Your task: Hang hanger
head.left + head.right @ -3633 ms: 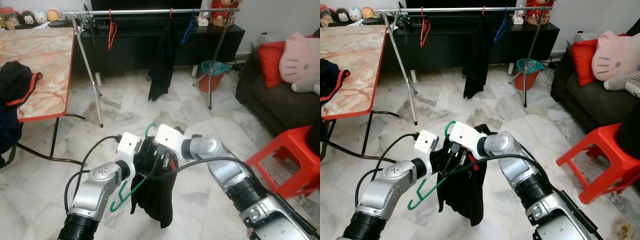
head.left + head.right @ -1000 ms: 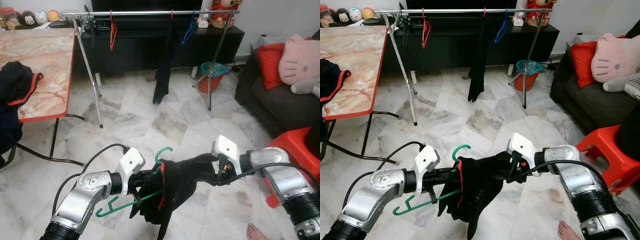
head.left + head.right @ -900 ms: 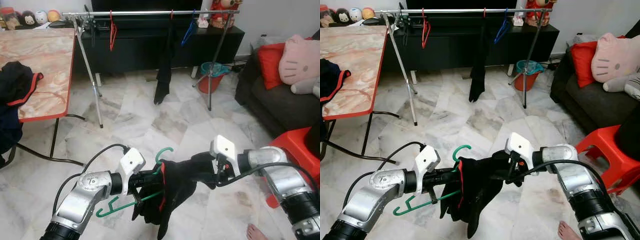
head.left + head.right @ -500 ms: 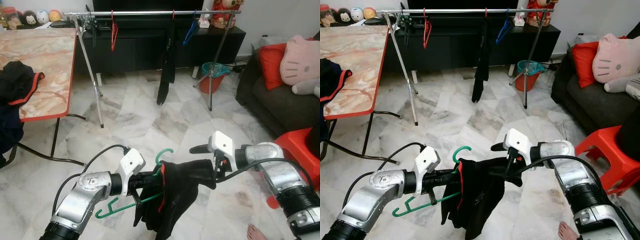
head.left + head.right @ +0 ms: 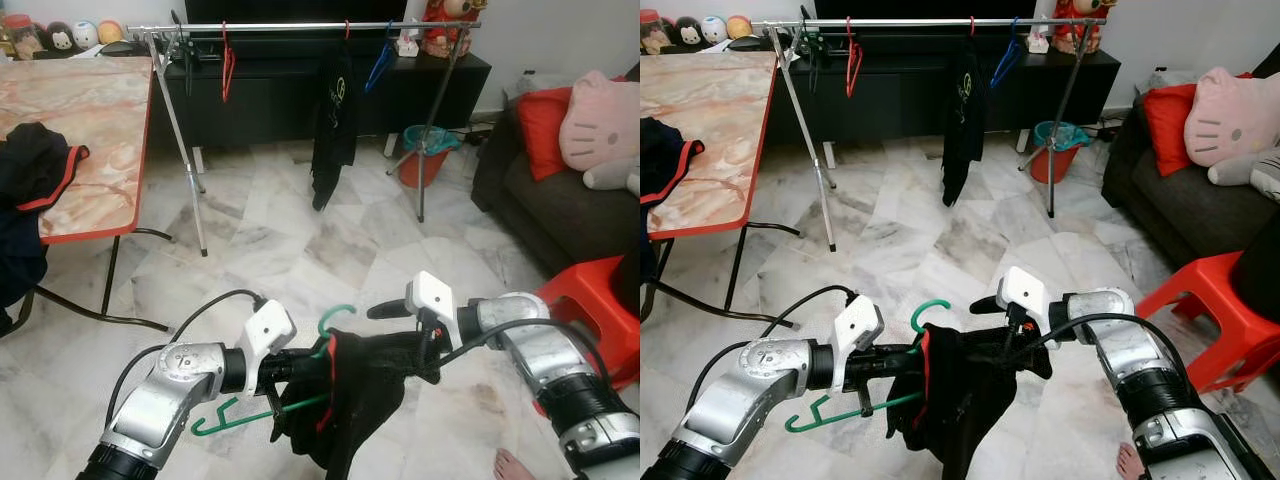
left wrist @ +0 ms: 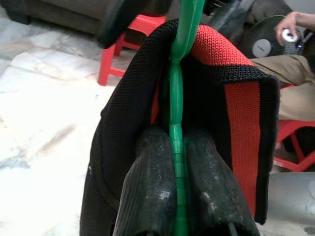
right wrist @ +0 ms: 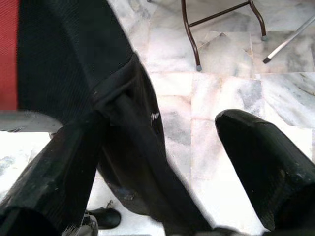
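A green plastic hanger [image 5: 335, 316] carries a black garment with red trim [image 5: 360, 392] low in front of me. My left gripper [image 6: 177, 189] is shut on the hanger's bar, with the garment's collar draped over it. My right gripper [image 5: 402, 335] is open at the garment's right shoulder. One of its fingers [image 5: 385, 312] sticks out above the cloth and the other lies against the fabric. In the right wrist view a fold of the black garment [image 7: 123, 123] lies between the wide-apart fingers [image 7: 266, 157]. The clothes rail [image 5: 300, 25] stands across the room.
A black garment [image 5: 333, 120], a red hanger [image 5: 225, 65] and a blue hanger [image 5: 378, 62] hang on the rail. A marble-top table [image 5: 90, 130] with dark clothes [image 5: 30, 160] is at left. A red stool [image 5: 590, 300] and sofa [image 5: 560, 200] are at right. A person's foot [image 5: 510, 465] is near me.
My right gripper has moved right, away from the hanger, then let go of the garment and opened. The garment's pulled-out shoulder has slackened. The left gripper keeps its hold.
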